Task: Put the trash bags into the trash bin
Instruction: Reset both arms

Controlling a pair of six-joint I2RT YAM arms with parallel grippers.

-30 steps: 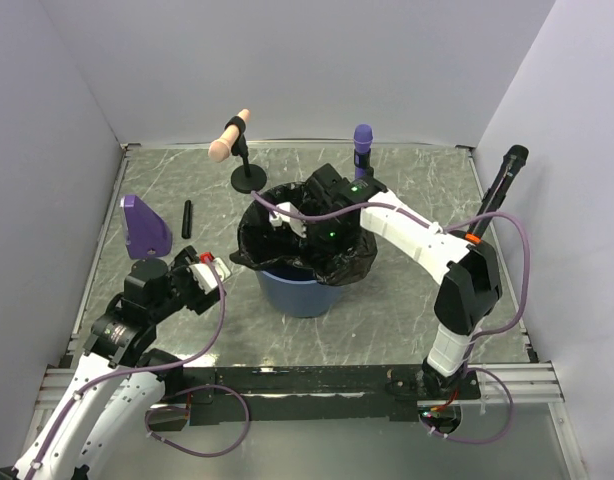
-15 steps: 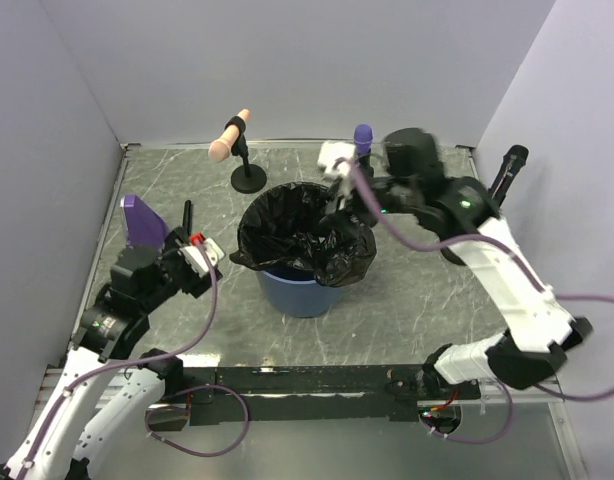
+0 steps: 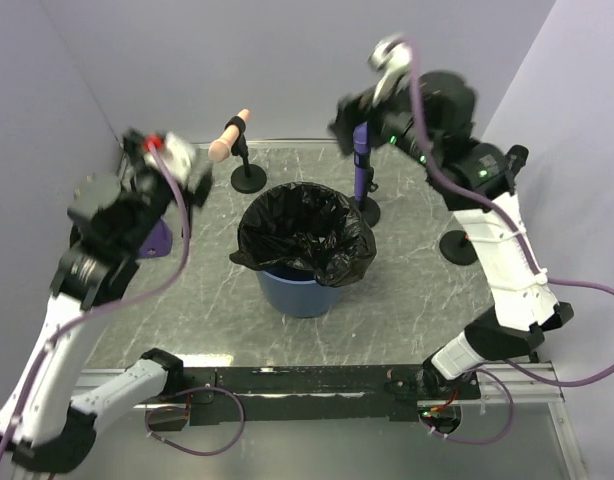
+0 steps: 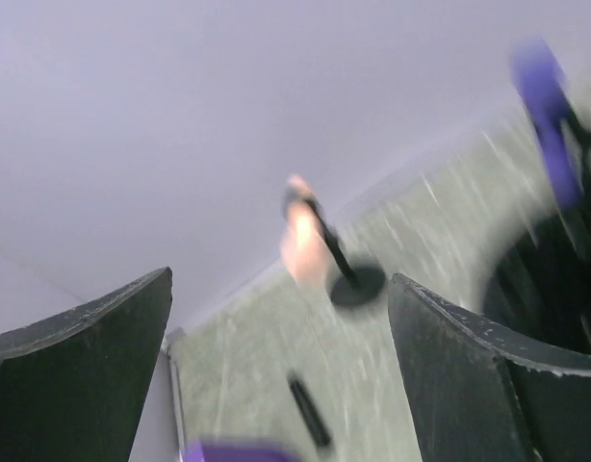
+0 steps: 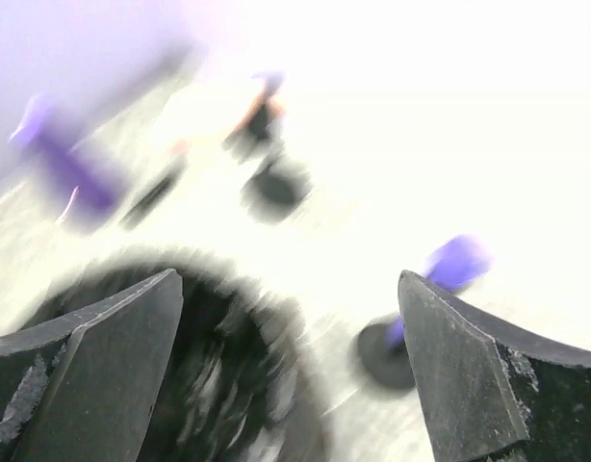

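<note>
Trash bin (image 3: 303, 292): blue, upright at the middle of the bench (image 3: 407, 300), between the two arms.
Trash bag (image 3: 305, 235): black, lining the bin, its mouth open and its edge draped over the rim.
Left pincer (image 4: 279, 289): high above the bench's left side, fingers wide apart, nothing between them.
Right pincer (image 5: 289, 279): high up, just right of the middle, fingers wide apart, holding nothing.
Peach peg on a black stand (image 3: 230, 137): behind the bin, to its left.
Purple peg on a stand (image 3: 362, 165): behind the bin, to its right.
Wrist views: blurred.
</note>
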